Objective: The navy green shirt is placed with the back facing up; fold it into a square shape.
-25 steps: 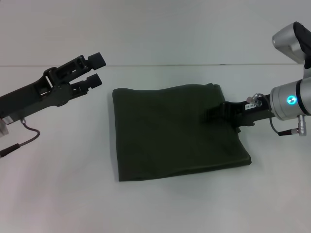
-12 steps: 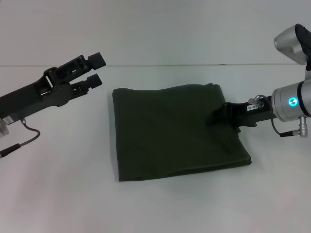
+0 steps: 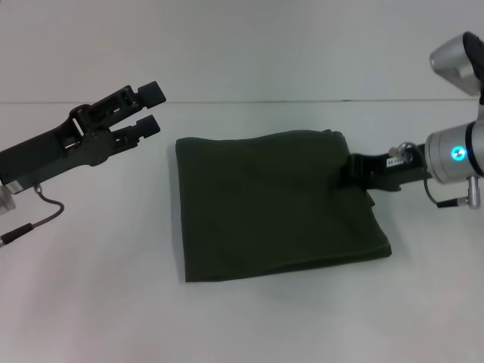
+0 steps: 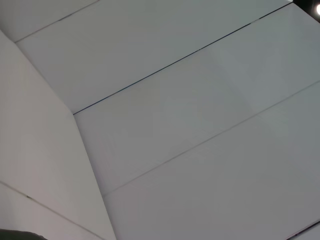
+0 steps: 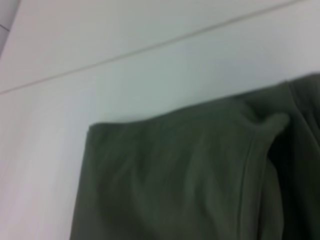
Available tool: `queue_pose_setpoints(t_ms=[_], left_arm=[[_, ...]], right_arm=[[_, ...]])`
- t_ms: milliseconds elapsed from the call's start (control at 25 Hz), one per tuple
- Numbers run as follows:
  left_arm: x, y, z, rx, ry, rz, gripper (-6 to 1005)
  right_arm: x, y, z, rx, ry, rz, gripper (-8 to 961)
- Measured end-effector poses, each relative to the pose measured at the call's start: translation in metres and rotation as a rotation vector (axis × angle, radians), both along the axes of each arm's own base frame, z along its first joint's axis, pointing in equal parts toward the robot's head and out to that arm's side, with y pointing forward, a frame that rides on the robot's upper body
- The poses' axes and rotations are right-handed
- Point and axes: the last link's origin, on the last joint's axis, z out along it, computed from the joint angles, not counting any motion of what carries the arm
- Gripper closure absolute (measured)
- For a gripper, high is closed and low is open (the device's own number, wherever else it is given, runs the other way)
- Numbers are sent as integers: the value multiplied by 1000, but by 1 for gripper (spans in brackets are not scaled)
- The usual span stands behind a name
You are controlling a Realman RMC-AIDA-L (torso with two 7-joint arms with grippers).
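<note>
Head view showed the navy green shirt [image 3: 278,203], a soft dark olive cotton garment already folded into a roughly square slab, lying flat on the plain white counter [image 3: 98,302] between the two arms. The black right gripper [image 3: 354,168] sat at the shirt's edge on the robot's right, near the far corner, its tip touching or just over the cloth; whether its fingers were parted or closed on the fabric could not be told, since they merged with the dark cloth. From those fingers the shirt spread away toward the robot's left and nearer to the robot, its slightly longer side running left to right. The black left gripper [image 3: 148,107] hung well apart from the shirt, off its far left corner, with its two fingers [image 3: 150,91] wide apart and holding nothing.

Right wrist view showed a folded corner of the shirt with a hemmed edge and a small raised pucker of cloth lying on the white surface. Left wrist view showed only pale panels with thin seams.

By judgement the folding was nearly or wholly done, and the right arm was plainly the nearer one for any last tidying. Behind the counter stood a bare pale wall [image 3: 242,45].
</note>
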Motion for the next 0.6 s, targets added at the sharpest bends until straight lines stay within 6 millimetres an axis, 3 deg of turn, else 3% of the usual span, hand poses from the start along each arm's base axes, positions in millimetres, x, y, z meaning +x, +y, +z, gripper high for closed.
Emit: queue_pose_setpoints(t_ms=[200,360,600], left_arm=[[0,1,1,6,-3,2,50],[1,1,3,15,-11,0,50],[-1,1,3,16,-14,8,51]], right_arm=[[-21,8,17,21,5,64,893],[-35,13,32,45,3,95,892],[-20,7,20,18,-17,54,892]])
